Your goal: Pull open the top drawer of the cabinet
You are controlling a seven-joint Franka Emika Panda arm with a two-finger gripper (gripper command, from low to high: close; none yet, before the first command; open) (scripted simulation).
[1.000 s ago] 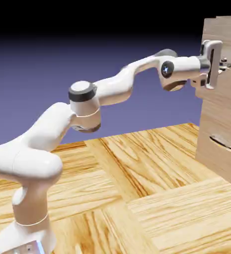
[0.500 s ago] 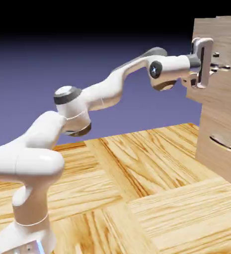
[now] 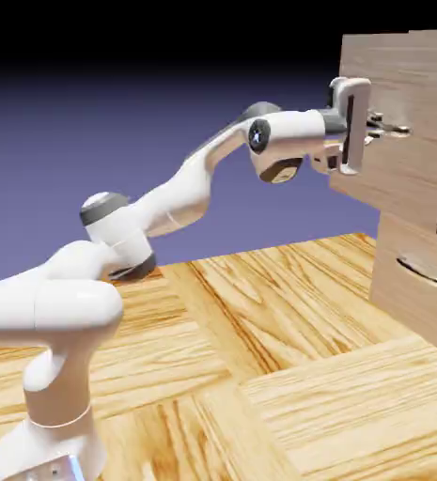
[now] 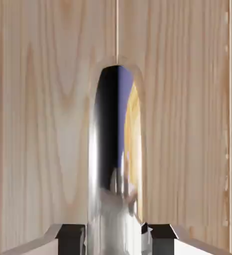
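Note:
The top drawer juts out to the left of the cabinet, well proud of the drawer front below it. My gripper is shut on the top drawer's slim handle, and the white hand stands just left of it. In the hand view the shiny metal handle runs up the middle, clamped between my two dark fingertips. Light wood grain of the top drawer fills the rest of that view.
The lower drawer's dark handle sits on the cabinet front under the open drawer. The wood parquet floor spreads below the arm. The arm's elbow hangs at mid-left.
My hand has drawn back to the left with the handle in its grip. The top drawer has slid out of the cabinet with it, and the elbow has dropped lower and leftward.

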